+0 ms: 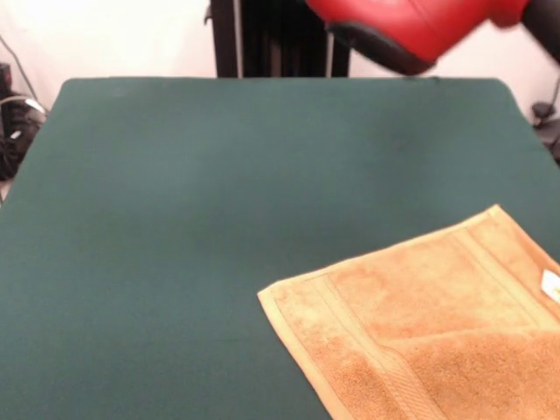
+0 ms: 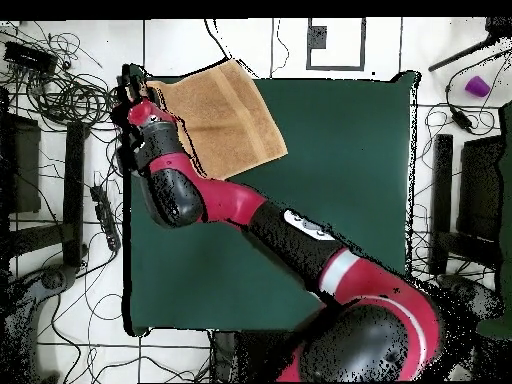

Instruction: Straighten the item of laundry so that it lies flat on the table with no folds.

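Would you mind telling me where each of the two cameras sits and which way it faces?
Front view: across the table from the robot, low, facing its pedestal; only a red stretch of arm shows at the top edge, no gripper.
Overhead view: above the table, looking straight down, base at the bottom; the whole arm reaches to the gripper at the towel's corner.
Shared: the green table and the towel, seen half a turn apart, lying at a table corner with a wrinkle across it.
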`<state>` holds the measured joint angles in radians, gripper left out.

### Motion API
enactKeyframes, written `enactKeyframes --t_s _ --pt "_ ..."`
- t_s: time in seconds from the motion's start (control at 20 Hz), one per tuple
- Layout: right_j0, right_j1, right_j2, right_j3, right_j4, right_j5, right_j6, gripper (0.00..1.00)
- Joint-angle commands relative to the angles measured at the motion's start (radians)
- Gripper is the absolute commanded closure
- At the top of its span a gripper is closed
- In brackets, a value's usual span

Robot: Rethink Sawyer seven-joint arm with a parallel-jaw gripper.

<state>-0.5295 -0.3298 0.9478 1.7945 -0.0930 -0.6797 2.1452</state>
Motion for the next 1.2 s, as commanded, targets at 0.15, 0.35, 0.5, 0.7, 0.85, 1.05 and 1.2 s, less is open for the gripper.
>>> enactKeyframes --t_s 0.15,0.35,0.5,0.7,0.85,1.05,1.2 --pt "-0.079 -0.157 0.295 0.202 0.111 -0.052 0.403 0.0" --pt "-0.101 -0.183 0.3 0.228 0.109 -0.013 0.395 0.0" --pt "-0.123 -0.162 0.254 0.236 0.031 0.065 0.34 0.0" --pt "-0.104 -0.155 0.084 0.221 -0.005 0.254 0.172 0.0" --pt "-0.044 -0.214 -0.056 0.22 0.03 0.394 0.071 0.0" --pt "0.071 -0.318 -0.266 0.202 0.045 0.586 -0.013 0.0" --pt "0.109 -0.336 -0.344 0.174 -0.011 0.697 -0.013 0.0"
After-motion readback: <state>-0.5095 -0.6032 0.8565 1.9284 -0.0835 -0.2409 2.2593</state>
